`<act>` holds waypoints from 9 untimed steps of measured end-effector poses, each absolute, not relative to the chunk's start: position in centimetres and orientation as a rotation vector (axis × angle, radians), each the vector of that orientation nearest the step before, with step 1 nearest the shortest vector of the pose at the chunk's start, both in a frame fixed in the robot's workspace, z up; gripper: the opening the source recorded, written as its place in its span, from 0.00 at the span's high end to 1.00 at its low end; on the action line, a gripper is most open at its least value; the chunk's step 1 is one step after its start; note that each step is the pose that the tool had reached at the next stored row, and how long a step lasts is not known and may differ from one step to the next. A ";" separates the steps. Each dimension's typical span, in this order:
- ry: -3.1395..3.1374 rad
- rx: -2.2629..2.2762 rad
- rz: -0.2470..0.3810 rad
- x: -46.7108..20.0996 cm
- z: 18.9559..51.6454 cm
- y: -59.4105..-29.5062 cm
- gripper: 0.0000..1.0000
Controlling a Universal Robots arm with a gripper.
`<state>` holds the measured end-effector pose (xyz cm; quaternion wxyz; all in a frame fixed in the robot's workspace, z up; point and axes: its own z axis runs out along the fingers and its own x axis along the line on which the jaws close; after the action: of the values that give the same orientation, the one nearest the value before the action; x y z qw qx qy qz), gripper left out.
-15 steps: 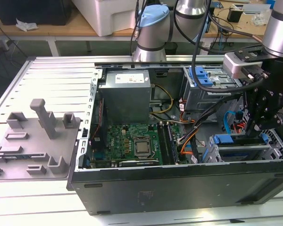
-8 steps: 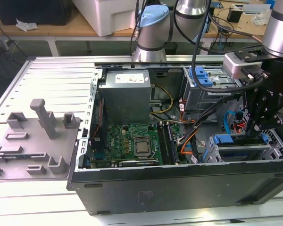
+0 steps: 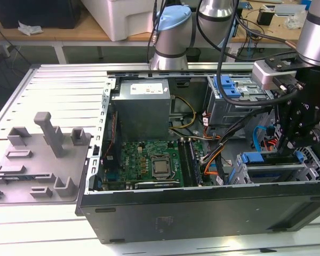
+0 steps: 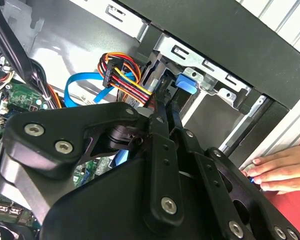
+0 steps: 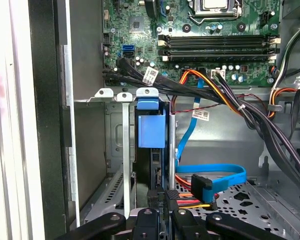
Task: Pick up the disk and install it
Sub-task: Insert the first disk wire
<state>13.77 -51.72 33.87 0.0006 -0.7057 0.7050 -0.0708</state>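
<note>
The disk (image 5: 151,165) stands on edge in a slot of the metal drive cage (image 3: 272,173), at the case's front corner on the exterior view's right. Its blue plastic end tab (image 5: 151,127) points toward the motherboard. My gripper (image 3: 286,146) reaches down into that cage. In both wrist views its two thin black fingers (image 4: 157,125) lie close together, and the gripper (image 5: 164,196) meets the near end of the disk (image 4: 167,92) at its tips. The fingers are nearly shut, most likely on the thin disk between them.
A bundle of red, yellow and orange power wires (image 5: 190,202) and a blue data cable (image 5: 215,175) lie right beside the fingers. A person's hand (image 4: 277,172) rests outside the case wall. The grey power-supply box (image 3: 144,106) and the motherboard (image 3: 149,162) fill the case's left half in the exterior view.
</note>
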 end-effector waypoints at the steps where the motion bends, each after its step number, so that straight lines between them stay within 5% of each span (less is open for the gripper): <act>1: 2.214 -2.216 -0.222 13.8 33.8 -51.7 0.83; 9: 2.214 -2.216 -0.222 13.8 33.6 -51.7 0.83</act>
<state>13.77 -51.72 33.65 0.0007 -0.7057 0.7050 -0.0707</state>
